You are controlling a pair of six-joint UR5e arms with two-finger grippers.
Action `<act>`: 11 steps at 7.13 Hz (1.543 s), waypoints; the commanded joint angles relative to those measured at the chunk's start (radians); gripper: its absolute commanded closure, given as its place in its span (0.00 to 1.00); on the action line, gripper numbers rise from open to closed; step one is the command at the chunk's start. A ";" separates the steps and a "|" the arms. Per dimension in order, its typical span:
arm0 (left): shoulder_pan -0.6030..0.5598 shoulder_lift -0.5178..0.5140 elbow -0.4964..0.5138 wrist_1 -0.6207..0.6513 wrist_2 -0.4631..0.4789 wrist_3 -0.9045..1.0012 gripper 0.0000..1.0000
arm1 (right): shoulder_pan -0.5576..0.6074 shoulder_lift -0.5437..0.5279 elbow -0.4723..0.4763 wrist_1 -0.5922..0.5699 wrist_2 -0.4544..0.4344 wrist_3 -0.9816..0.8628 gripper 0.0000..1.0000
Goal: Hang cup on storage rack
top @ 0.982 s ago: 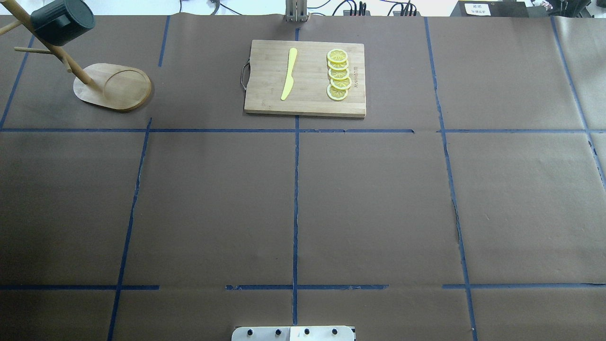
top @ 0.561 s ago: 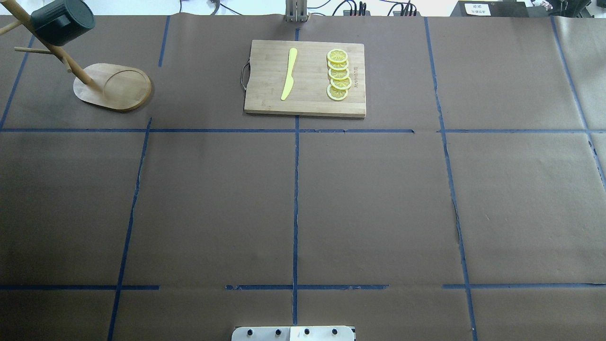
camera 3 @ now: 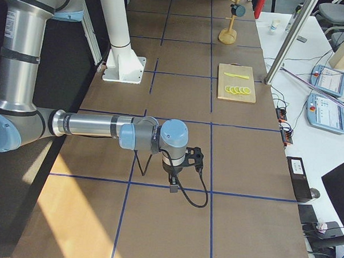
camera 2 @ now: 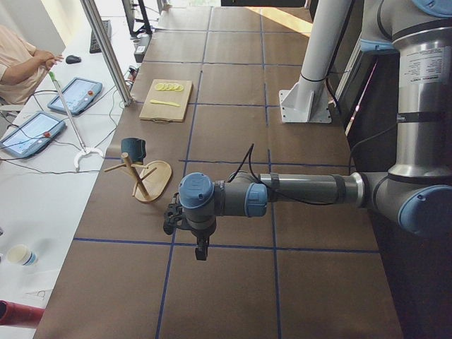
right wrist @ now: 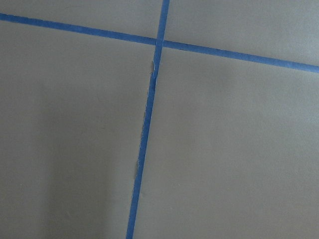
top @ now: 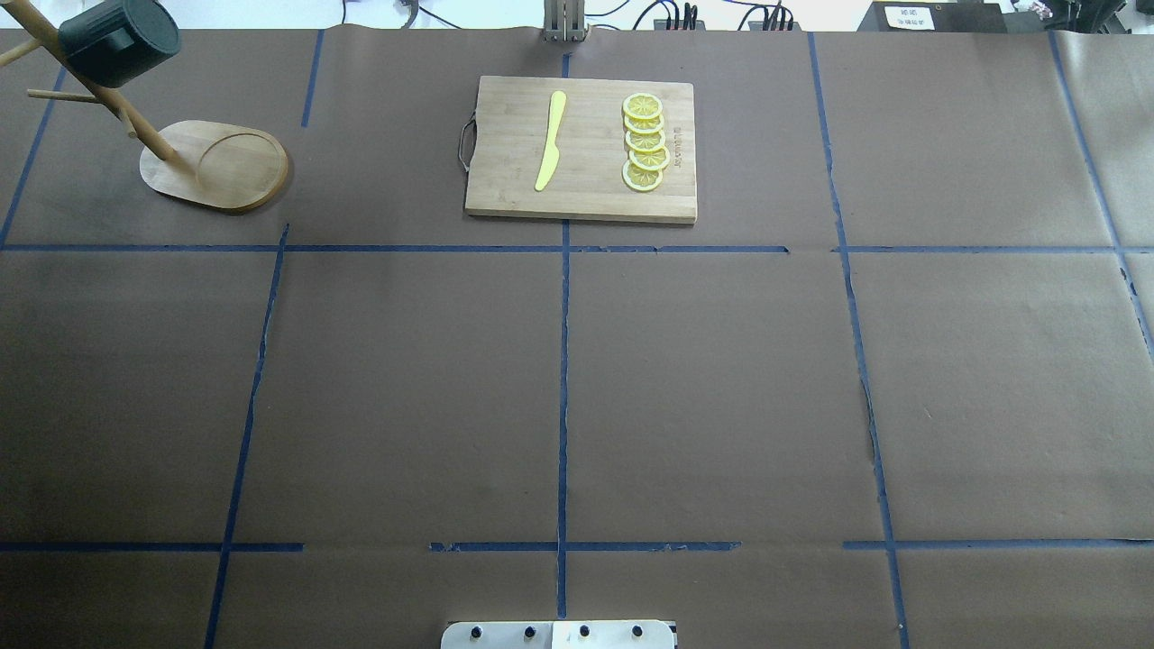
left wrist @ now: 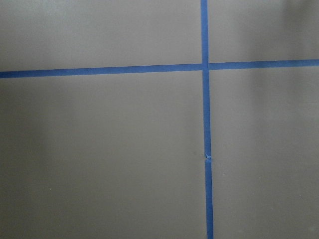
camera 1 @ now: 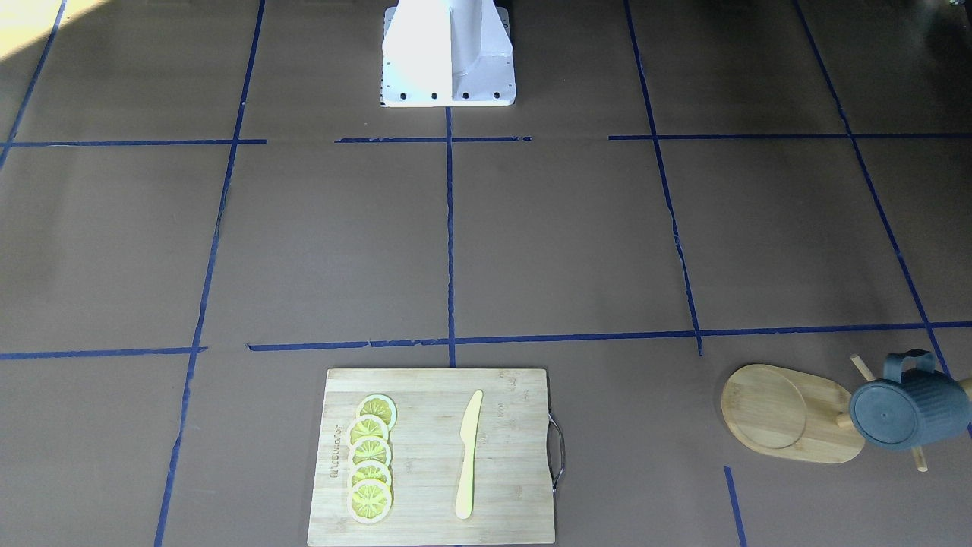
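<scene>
The dark blue-grey ribbed cup (top: 117, 41) hangs tilted on a peg of the bamboo storage rack (top: 216, 167) at the table's far left corner. Both also show in the front view, the cup (camera 1: 907, 410) beside the rack's oval base (camera 1: 790, 414). Neither gripper is near them. My left gripper (camera 2: 201, 253) shows only in the exterior left view, pointing down over the table, and I cannot tell whether it is open or shut. My right gripper (camera 3: 173, 186) shows only in the exterior right view, and I cannot tell its state either. Both wrist views show only brown paper and blue tape.
A bamboo cutting board (top: 581, 149) with a metal handle lies at the far middle. It holds a yellow knife (top: 551, 140) and a row of lemon slices (top: 645, 142). The robot's base plate (top: 559, 635) is at the near edge. Operators' tablets (camera 2: 74, 95) lie beyond the table.
</scene>
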 commanded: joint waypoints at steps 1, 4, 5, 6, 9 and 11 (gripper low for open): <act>0.000 0.017 -0.025 -0.018 -0.002 0.001 0.00 | 0.001 -0.002 0.000 -0.006 0.000 0.000 0.02; 0.002 0.031 -0.025 -0.015 0.006 0.001 0.00 | 0.001 -0.006 -0.005 -0.007 0.000 -0.002 0.00; 0.002 0.031 -0.020 -0.015 0.009 0.001 0.00 | 0.000 -0.006 -0.005 -0.009 0.002 0.000 0.00; 0.002 0.032 -0.023 -0.015 0.009 0.001 0.00 | 0.000 -0.009 -0.005 -0.004 0.005 0.000 0.00; 0.003 0.043 -0.026 -0.015 0.009 0.001 0.00 | 0.000 -0.015 -0.005 -0.003 0.006 0.000 0.00; 0.003 0.052 -0.029 -0.015 0.003 0.001 0.00 | 0.000 -0.015 -0.005 -0.004 0.006 0.000 0.00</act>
